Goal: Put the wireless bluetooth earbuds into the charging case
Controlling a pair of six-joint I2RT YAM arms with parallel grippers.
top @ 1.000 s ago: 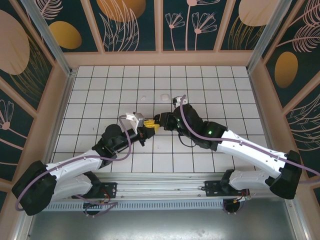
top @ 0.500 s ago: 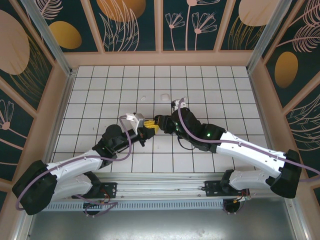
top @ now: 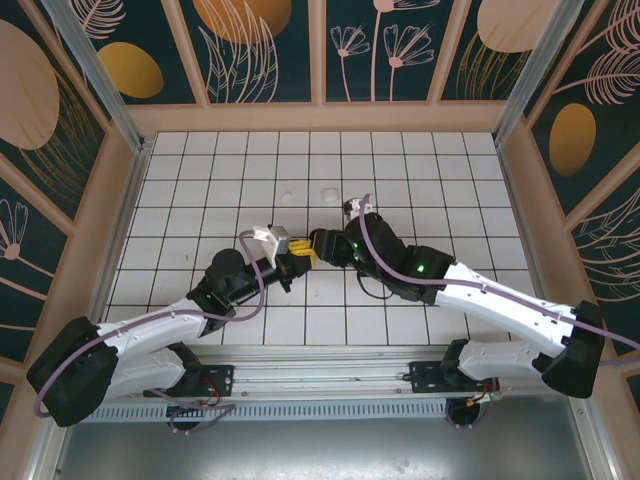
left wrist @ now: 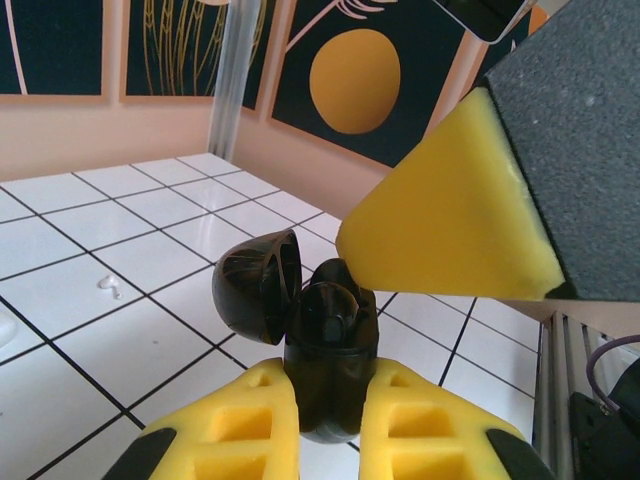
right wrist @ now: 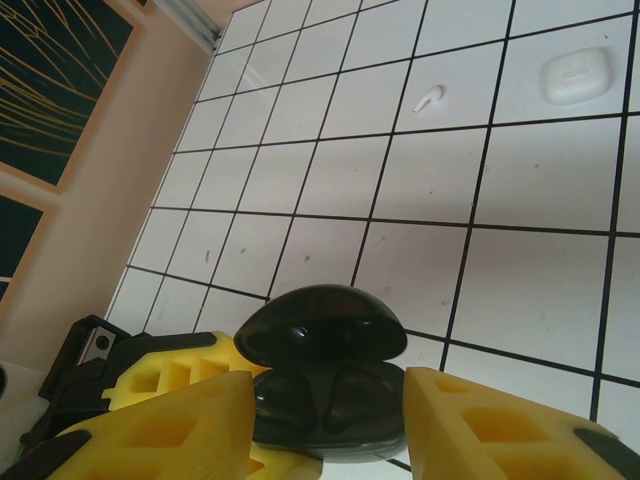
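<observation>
Centrally above the white tiled desk (top: pixel 200 180), the left pincer (left wrist: pixel 330 415) clamps the base of a glossy black oval charging case (left wrist: pixel 325 330), lid hinged open, while the right pincer (right wrist: pixel 328 420) stands parted, its yellow pads flanking that case. Farther back lie a closed white rounded case (right wrist: pixel 576 73) and, near it, one tiny white stemmed earbud (right wrist: pixel 428 97).

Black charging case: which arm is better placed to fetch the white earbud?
Likely right. The left tool is shut on the case; the right tool is open, the white earbud lying ahead.
</observation>
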